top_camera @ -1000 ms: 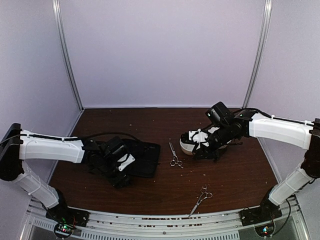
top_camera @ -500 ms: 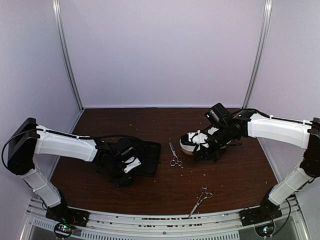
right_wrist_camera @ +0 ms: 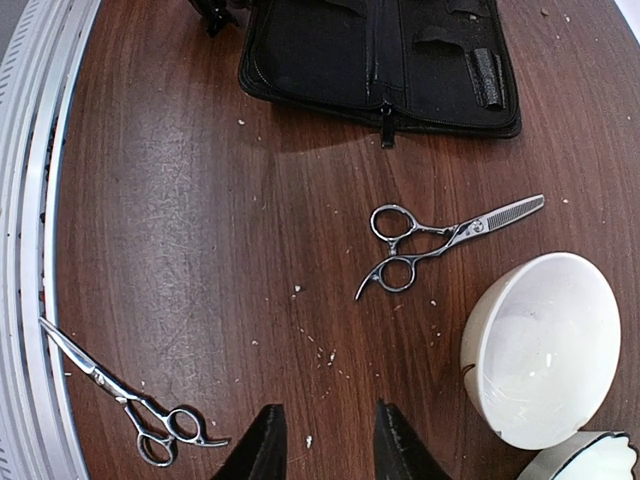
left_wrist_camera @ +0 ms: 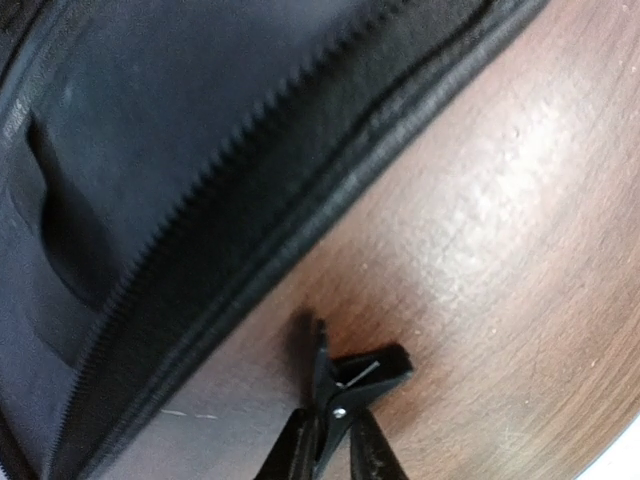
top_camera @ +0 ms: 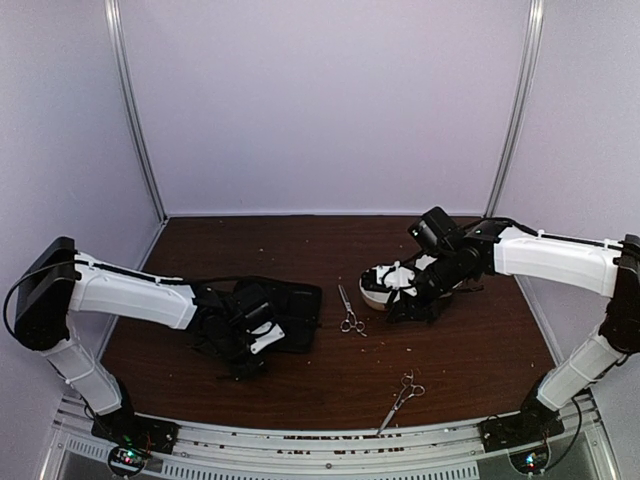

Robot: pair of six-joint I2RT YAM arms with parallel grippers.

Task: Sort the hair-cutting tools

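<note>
My left gripper (left_wrist_camera: 337, 455) is shut on a small black hair clip (left_wrist_camera: 350, 380), which touches the table just off the zipped edge of the black case (left_wrist_camera: 150, 170). From above, the left gripper (top_camera: 247, 345) sits low at the case's near edge. Silver thinning scissors (right_wrist_camera: 440, 238) lie mid-table and show from above as thinning scissors (top_camera: 348, 310). Plain silver scissors (right_wrist_camera: 120, 395) lie near the front rail, the same plain scissors (top_camera: 402, 394) in the top view. My right gripper (right_wrist_camera: 328, 445) hangs open above bare wood, holding nothing.
The black case (top_camera: 290, 310) lies open, left of centre. Two white bowls (top_camera: 385, 283) stand under the right arm; in the right wrist view one bowl (right_wrist_camera: 540, 345) is close at right, the second bowl (right_wrist_camera: 585, 462) beside it. The metal rail (top_camera: 320, 440) runs along the front edge.
The left jaws have closed onto the black clip, and the left arm has shifted slightly right along the case's near edge. The right arm has barely moved.
</note>
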